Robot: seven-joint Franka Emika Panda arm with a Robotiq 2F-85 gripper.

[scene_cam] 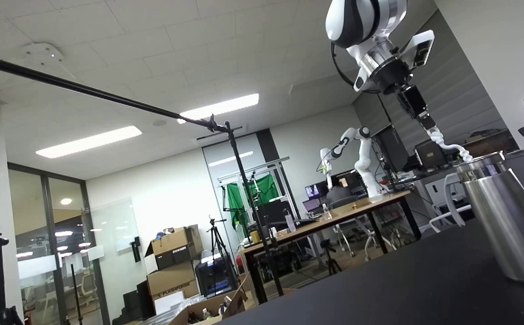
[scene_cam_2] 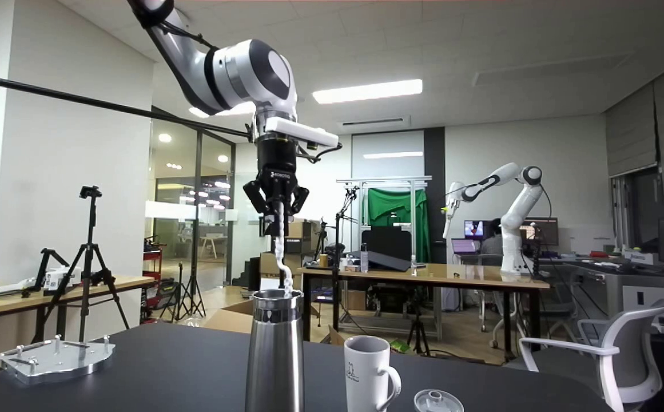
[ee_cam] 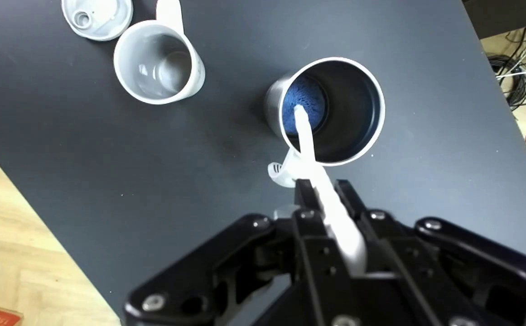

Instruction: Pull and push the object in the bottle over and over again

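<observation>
One white handle [ee_cam: 306, 133] sits clamped in the gripper [ee_cam: 327, 192]; work it straight up and down the bottle [scene_cam_2: 275, 357] (rim [ee_cam: 382, 108] close by), keeping the blue head [ee_cam: 309, 93] inside.

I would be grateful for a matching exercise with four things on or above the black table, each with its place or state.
1. silvery brushed-metal bottle
2. white twisted rod
3. white cylindrical mug
4. round whitish lid

A. lies flat near the mug
B. has blue material inside
C. carries a small dark drawing
D. clamped in the black gripper

Pairs: 1-B; 2-D; 3-C; 4-A
</observation>
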